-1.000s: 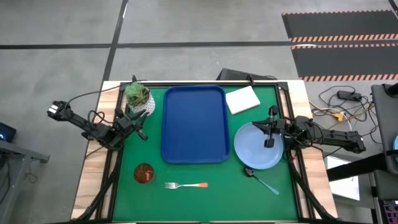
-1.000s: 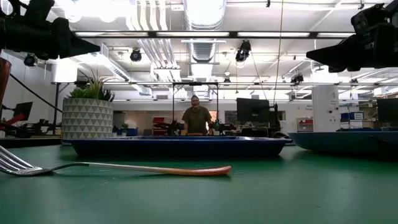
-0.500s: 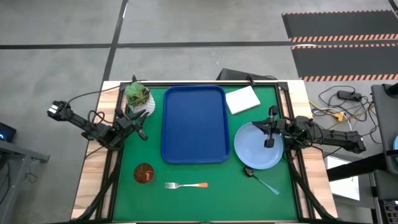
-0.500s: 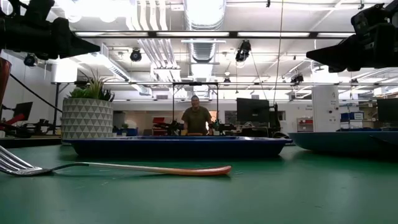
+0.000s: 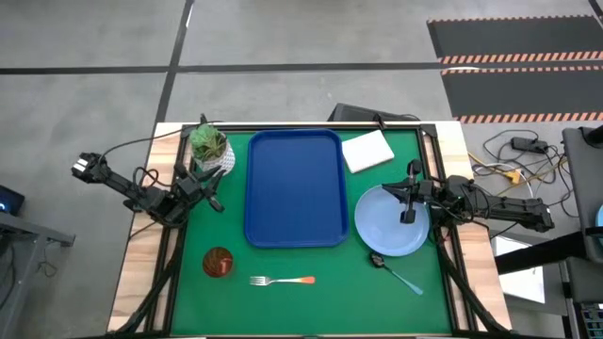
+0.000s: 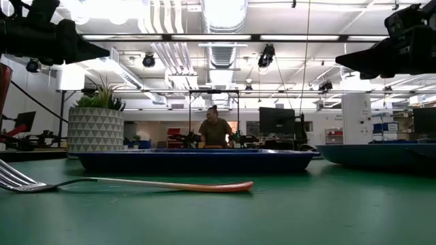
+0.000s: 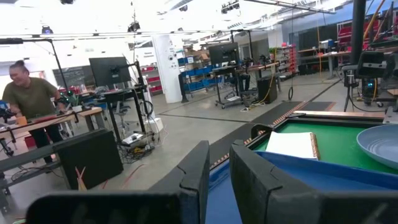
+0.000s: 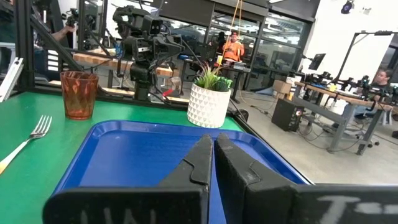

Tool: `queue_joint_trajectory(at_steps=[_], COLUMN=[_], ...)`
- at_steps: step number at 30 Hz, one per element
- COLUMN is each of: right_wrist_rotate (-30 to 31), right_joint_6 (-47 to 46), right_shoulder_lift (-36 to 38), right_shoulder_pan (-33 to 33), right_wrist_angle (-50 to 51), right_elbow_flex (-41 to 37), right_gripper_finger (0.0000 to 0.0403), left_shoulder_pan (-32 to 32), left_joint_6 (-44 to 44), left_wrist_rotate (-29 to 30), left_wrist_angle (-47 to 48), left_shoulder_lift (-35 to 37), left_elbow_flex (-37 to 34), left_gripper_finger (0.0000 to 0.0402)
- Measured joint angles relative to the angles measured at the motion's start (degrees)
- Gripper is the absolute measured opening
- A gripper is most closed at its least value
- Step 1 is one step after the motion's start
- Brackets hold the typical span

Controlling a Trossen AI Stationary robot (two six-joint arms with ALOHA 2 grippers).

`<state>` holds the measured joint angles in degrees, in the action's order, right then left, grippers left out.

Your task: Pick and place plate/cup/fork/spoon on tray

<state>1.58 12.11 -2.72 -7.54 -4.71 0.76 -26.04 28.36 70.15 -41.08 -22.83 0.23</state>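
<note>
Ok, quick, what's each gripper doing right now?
Left gripper: nearly shut, a narrow gap, holding nothing, beside the plant pot.
Right gripper: shut, holding nothing, above the plate.

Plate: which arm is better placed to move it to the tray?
Right. The right pincer hangs over the plate, which lies on the table's right side beside the tray. The left pincer sits across the tray by the plant pot, nearer the cup.
</note>
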Motion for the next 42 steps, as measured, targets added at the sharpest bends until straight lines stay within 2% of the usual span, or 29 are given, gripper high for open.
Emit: queue_joint_trajectory(at_steps=[12, 18, 21, 27, 35, 37, 40, 42], right_wrist_rotate=[0.00, 0.13, 4.47, 18.62, 19.95, 19.02, 15.55, 16.33], right_joint_6=[0.61, 13.64, 14.83, 14.94, 15.42, 12.60, -1.13, -7.04], right_shoulder_lift=[0.00, -0.04, -0.02, -0.02, -0.01, -0.02, -0.02, 0.00], right_shoulder_pan=[-0.01, 0.00, 0.01, 0.01, -0.01, -0.01, 0.01, 0.01], right_wrist_angle=[0.06, 2.42, 1.37, 0.74, 0.58, -0.19, -0.54, -1.13], right_elbow_flex=[0.01, 0.01, 0.01, 0.00, 0.00, 0.00, 0.01, 0.01], right_gripper_finger=[0.0009, 0.0009, 0.0009, 0.0009, 0.0009, 0.0009, 0.0009, 0.0009], left_shoulder_pan=[0.00, -0.02, -0.02, -0.01, 0.00, 0.00, -0.02, 0.00], left_joint_6=[0.00, 0.00, -0.02, -0.01, 0.00, 0.00, 0.00, -0.01], left_wrist_rotate=[0.00, 0.00, 0.00, 0.01, 0.02, 0.00, 0.00, 0.00], left_wrist_angle=[-0.02, -0.02, -0.02, -0.02, -0.02, 0.00, 0.00, -0.04], left_shoulder_lift=[-0.02, 0.00, 0.00, 0.00, 0.00, 0.00, 0.00, 0.00], left_elbow_flex=[0.00, 0.02, 0.00, 0.02, 0.00, 0.00, 0.02, 0.01], left_gripper_finger=[0.0044, 0.0044, 0.0044, 0.0044, 0.0044, 0.0044, 0.0044, 0.0044])
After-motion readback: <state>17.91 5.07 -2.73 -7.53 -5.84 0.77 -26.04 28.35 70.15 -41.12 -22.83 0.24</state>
